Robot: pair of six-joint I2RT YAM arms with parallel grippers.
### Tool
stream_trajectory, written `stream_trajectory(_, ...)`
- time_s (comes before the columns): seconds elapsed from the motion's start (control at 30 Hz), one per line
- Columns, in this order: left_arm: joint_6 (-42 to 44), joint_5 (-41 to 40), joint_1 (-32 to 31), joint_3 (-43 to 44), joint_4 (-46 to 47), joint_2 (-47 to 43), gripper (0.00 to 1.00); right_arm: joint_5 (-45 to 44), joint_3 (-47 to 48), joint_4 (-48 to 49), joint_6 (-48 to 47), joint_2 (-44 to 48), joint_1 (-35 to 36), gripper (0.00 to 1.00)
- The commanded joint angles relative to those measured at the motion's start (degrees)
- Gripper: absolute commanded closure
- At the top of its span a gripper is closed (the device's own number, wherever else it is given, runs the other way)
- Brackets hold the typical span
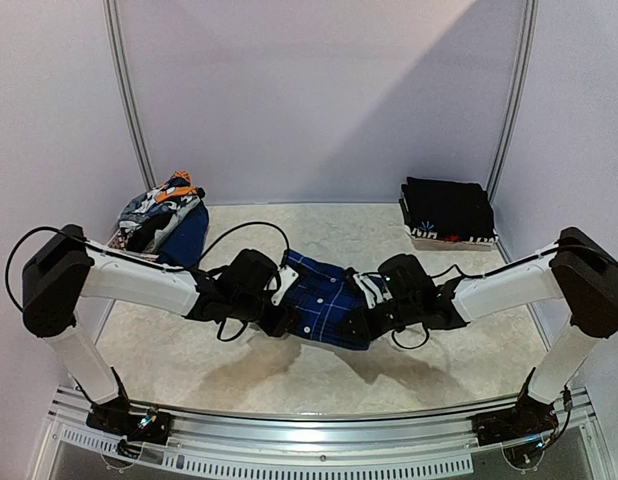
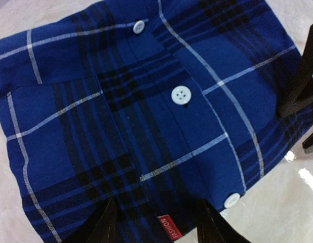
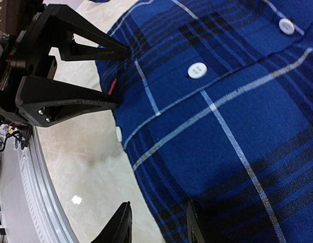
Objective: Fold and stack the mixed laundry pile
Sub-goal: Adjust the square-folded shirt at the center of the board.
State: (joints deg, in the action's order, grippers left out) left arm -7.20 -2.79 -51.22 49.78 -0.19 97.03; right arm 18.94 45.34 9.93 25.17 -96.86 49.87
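Observation:
A folded blue plaid shirt point(image 1: 324, 300) with white buttons lies at the table's middle, between my two grippers. My left gripper point(image 1: 281, 298) is at its left end: the fingers point(image 2: 103, 223) are either side of a red tag point(image 2: 169, 226), not yet shut on the shirt. My right gripper point(image 3: 159, 204) straddles the opposite edge, jaws partly closed; one finger point(image 3: 123, 223) is over bare table, the other against the cloth. The rest of the mixed laundry pile point(image 1: 159, 218), grey, white, orange and dark blue, sits at the back left.
A stack of folded black garments point(image 1: 447, 208) rests at the back right by the wall. A metal rail point(image 1: 319, 440) runs along the near edge. Pale walls close in the back and both sides.

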Motion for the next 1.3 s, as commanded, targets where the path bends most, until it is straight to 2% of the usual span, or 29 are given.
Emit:
stream_trajectory(0.0,-0.9,0.8,1.9,0.2,2.7,3.0,0.46,-1.6,-0.5,0.8,-0.5,-2.7,-1.9,0.63)
stream_trajectory(0.37,-3.0,0.8,2.6,-2.2,1.5,3.8,0.47,1.5,-1.0,1.3,-0.4,-8.9,-4.5,0.65)
stream_trajectory(0.8,0.7,-3.1,3.3,4.9,-7.4,-4.3,0.46,0.2,4.4,-6.0,1.1,2.4,-5.5,0.64)
stream_trajectory(1.0,1.9,-2.7,4.7,9.3,-7.6,-2.4,0.46,-0.1,4.9,-6.5,2.2,3.8,-8.6,0.64)
stream_trajectory(1.27,2.5,2.3,9.2,13.4,-6.4,1.9,0.46,1.3,5.2,-6.4,2.7,3.4,-13.7,0.64)
